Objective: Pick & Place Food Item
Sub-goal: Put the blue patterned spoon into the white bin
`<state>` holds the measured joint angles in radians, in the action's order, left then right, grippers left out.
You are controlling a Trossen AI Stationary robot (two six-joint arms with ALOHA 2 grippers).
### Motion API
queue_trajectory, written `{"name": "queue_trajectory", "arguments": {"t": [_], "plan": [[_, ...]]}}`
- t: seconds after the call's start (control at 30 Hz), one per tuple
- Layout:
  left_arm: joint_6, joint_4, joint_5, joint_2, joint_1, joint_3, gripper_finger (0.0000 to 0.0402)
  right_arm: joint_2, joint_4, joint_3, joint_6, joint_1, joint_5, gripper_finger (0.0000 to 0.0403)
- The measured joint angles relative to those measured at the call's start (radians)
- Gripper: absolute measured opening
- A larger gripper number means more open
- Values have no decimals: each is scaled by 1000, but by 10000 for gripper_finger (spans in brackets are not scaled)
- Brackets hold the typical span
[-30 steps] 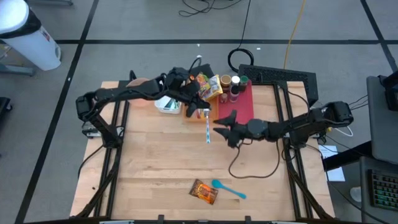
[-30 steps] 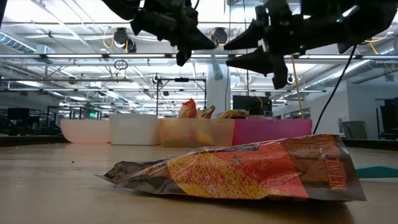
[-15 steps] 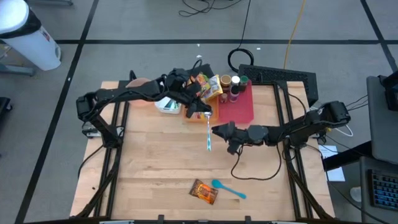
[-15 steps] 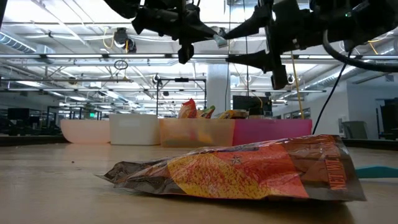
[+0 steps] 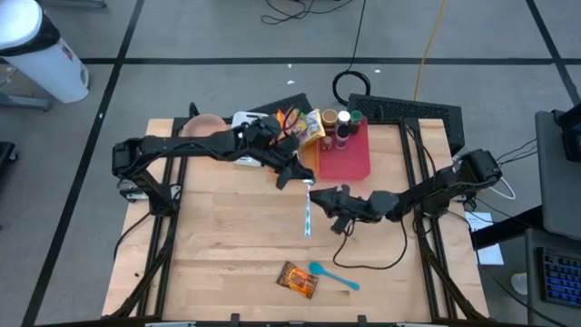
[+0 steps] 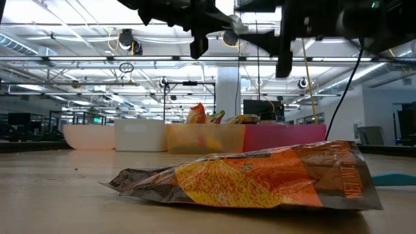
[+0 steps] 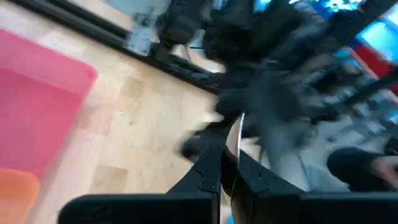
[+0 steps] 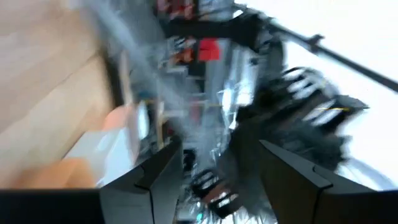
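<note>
My left gripper (image 5: 301, 180) hangs above the middle of the table, shut on a thin pale blue-white stick (image 5: 308, 213). The stick also shows in the left wrist view (image 7: 237, 127). Just to the stick's right, my right gripper (image 5: 320, 194) hovers open, and I cannot tell whether it touches the stick. Its two fingers stand apart in its wrist view (image 8: 217, 180). An orange snack bag (image 5: 298, 280) lies flat near the table's front edge, large in the low view (image 6: 260, 179). A blue spoon (image 5: 334, 276) lies beside it. My left gripper pinches the stick's far end (image 7: 232, 154) between its two fingers (image 7: 210, 169). The fingers come slanting from the table's far left. The stick runs out past them toward the near edge, lifted clear of the table.
Along the far edge stand a pink bowl (image 5: 201, 125), a white bin (image 5: 247, 120), an orange bin (image 5: 307, 160) and a red bin (image 5: 347, 156), with snack packets and bottles (image 5: 329, 123). A black cable (image 5: 359, 254) loops over the table on the right.
My left gripper has carried the stick away from the bins toward the near right. The stick has swung from hanging down to reaching out toward the near edge. My right gripper has rolled and shifted a little toward the near edge, staying beside the stick.
</note>
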<state>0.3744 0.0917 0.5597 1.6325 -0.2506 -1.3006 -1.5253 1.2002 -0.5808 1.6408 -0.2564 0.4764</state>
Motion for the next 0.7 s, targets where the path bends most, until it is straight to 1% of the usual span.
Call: {"name": "queue_trajectory", "arguments": {"t": [0.13, 0.23, 0.3, 0.4, 0.5, 0.6, 0.7], "plan": [[22, 0, -54, 2, 31, 0, 11, -1, 47, -2, 12, -45, 22, 196], [45, -18, -71, 2, 57, 0, 10, 4, 76, -2, 6, -71, 50, 196], [60, -32, -92, 0, 76, 0, 6, 2, 56, -2, 40, -89, 47, 196], [81, -38, -122, 3, 100, 1, 10, 1, -16, -3, 108, -110, 39, 196], [96, -41, -145, 3, 117, 1, 12, -11, -54, -2, 47, -119, 47, 193], [105, -41, -175, 3, 135, 1, 6, -6, -45, -3, -35, -131, 47, 174], [122, -42, -209, 3, 153, 1, 11, -9, -53, -3, -95, -148, 47, 135]]}}
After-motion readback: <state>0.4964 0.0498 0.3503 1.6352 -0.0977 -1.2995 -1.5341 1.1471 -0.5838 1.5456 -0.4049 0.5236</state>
